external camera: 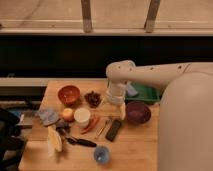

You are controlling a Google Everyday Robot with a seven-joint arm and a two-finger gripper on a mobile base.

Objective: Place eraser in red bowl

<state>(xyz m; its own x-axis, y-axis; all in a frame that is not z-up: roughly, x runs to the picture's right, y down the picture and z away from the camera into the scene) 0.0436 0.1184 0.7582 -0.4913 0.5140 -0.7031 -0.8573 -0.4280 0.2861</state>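
The eraser (114, 130), a flat black oblong block, lies on the wooden table (135, 150) just left of the dark purple bowl. The red bowl (69, 94), small, round and orange-red, stands at the table's back left. My gripper (114, 101) hangs at the end of the white arm over the middle of the table. It is above and behind the eraser, and to the right of the red bowl. Nothing shows in it.
A dark purple bowl (137, 112) stands right of the eraser, with a green tray (146, 94) behind it. A dark cluster (92, 98), a white round lid (82, 115), an orange fruit (67, 114), a pale blue lump (48, 116), a banana (54, 139), a black-handled tool (80, 142) and a blue cup (102, 154) crowd the left and front.
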